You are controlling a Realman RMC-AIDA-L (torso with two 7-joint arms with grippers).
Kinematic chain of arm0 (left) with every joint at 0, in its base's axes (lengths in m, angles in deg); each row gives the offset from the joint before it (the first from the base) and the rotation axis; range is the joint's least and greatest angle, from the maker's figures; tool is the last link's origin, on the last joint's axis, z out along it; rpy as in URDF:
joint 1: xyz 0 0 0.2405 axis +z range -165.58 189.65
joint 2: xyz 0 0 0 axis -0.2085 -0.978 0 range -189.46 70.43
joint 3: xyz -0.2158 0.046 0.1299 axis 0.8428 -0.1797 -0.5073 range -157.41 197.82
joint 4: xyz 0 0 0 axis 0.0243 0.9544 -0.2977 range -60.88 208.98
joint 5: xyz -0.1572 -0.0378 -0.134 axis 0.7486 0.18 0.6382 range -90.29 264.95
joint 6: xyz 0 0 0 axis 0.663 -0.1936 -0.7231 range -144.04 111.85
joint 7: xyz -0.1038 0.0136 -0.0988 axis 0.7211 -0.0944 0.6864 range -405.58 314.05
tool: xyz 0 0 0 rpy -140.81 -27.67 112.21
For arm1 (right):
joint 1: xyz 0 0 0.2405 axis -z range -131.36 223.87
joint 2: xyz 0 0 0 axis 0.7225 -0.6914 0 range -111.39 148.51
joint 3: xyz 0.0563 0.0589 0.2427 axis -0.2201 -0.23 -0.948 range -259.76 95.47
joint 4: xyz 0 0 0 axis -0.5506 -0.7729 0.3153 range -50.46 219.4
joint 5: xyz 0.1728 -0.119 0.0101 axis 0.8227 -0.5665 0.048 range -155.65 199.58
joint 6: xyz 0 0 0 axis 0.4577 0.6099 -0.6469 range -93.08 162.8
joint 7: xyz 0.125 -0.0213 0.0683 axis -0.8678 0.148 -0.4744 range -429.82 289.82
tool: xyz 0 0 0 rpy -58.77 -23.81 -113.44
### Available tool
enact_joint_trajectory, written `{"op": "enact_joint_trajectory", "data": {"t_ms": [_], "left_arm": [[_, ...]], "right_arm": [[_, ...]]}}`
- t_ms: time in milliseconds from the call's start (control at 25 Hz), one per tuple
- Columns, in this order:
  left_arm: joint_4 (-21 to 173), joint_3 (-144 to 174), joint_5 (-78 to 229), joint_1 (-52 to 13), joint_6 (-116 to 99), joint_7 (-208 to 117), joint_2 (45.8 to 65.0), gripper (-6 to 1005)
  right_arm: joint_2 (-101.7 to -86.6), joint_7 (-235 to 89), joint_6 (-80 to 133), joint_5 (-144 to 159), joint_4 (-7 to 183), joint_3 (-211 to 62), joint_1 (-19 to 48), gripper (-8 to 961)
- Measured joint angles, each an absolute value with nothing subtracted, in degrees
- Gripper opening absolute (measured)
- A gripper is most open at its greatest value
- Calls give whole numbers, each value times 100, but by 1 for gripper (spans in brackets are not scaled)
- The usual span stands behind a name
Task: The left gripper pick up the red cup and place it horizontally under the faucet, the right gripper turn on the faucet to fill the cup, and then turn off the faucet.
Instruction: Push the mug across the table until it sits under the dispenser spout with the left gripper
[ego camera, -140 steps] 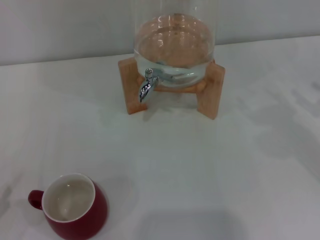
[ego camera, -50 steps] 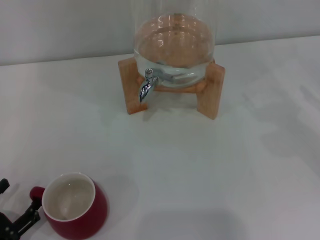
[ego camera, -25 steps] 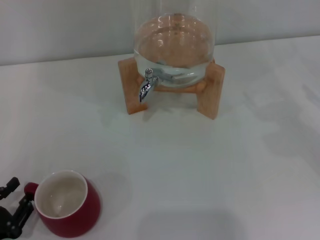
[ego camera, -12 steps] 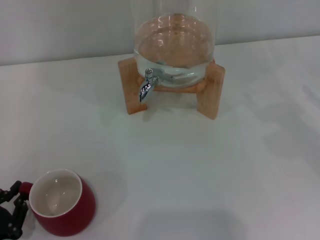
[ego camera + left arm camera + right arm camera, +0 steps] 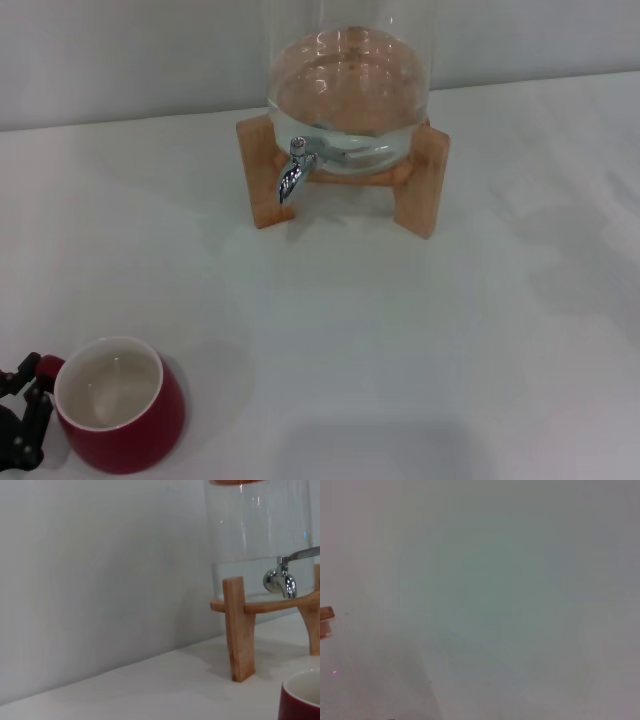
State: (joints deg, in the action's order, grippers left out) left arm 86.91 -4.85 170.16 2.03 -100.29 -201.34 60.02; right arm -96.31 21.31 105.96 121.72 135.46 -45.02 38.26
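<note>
The left claw [image 5: 28,400] is closing its fingers on the red cup [image 5: 115,405] by the handle, the cup still on the surface [image 5: 400,330], ready for carrying to the faucet [image 5: 293,170].

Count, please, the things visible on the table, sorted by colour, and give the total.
Red: 1, the red cup
Chrome: 1, the faucet
Clear glass: 1, the jar
Wood colour: 1, the stand
Black: 1, the left claw at the cup's handle
Total: 5
</note>
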Motion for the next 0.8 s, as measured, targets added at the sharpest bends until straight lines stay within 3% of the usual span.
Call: {"op": "enact_joint_trajectory", "data": {"t_ms": [800], "left_arm": [[8667, -436, 17366, -271, -9983, -19785, 5978, 129]], "right_arm": [[-9631, 2132, 10677, 12171, 13493, -4506, 3843, 766]]}}
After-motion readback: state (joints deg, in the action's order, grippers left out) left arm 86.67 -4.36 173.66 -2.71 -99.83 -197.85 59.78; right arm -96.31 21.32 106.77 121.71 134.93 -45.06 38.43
